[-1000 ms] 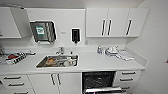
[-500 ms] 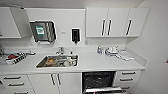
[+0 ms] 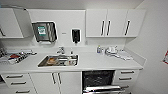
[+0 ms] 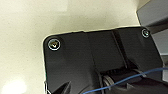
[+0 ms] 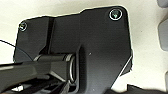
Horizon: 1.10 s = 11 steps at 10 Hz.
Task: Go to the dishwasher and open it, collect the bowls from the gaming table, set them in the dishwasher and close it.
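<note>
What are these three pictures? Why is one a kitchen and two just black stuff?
They come from a robot with wheels and two arms. The kitchen picture is from a camera high on its head. It sees a white counter with a steel sink, white wall cupboards, and below, the steel-fronted dishwasher, its door open and dark inside. The other two cameras sit on its wrists. The black stuff is the robot's own dark plate, with pale floor behind. I cannot see either claw, so I cannot say whether anything is held.
</note>
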Tool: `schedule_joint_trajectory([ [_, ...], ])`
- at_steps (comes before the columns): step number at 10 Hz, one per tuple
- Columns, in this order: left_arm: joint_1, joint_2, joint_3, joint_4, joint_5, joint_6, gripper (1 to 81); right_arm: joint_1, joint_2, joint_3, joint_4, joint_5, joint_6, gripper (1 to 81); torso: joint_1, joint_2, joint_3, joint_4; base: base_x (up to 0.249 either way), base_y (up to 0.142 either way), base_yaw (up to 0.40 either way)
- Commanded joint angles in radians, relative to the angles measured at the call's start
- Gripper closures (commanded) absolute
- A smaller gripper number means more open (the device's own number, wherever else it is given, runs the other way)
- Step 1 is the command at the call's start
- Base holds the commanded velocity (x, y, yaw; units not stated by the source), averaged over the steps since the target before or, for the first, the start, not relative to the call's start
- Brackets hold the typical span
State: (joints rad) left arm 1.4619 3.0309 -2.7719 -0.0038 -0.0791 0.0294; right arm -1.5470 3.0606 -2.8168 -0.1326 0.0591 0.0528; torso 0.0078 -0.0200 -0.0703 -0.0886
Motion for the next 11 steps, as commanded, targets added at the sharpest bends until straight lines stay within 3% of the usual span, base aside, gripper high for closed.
schedule_joint_trajectory([
  [1, -0.045, -0.007, -0.005, 0.002, 0.058, 0.004, 1.0, 0.037, -0.003, -0.001, 0.01, -0.059, -0.002, 1.0, 0.0, 0.0, 0.0, 0.0, 0.0, 0.0, 0.0],
  [7, -0.045, -0.013, -0.006, 0.001, 0.056, 0.004, 1.0, 0.032, -0.001, 0.008, 0.011, -0.058, -0.001, 1.0, 0.0, 0.0, 0.0, 0.0, 0.0, 0.0, 0.331],
  [11, -0.045, -0.016, -0.006, 0.028, 0.045, 0.015, 1.0, 0.032, -0.001, 0.008, 0.01, -0.059, -0.002, 1.0, 0.0, 0.0, 0.0, 0.0, 0.0, 0.0, 0.374],
])
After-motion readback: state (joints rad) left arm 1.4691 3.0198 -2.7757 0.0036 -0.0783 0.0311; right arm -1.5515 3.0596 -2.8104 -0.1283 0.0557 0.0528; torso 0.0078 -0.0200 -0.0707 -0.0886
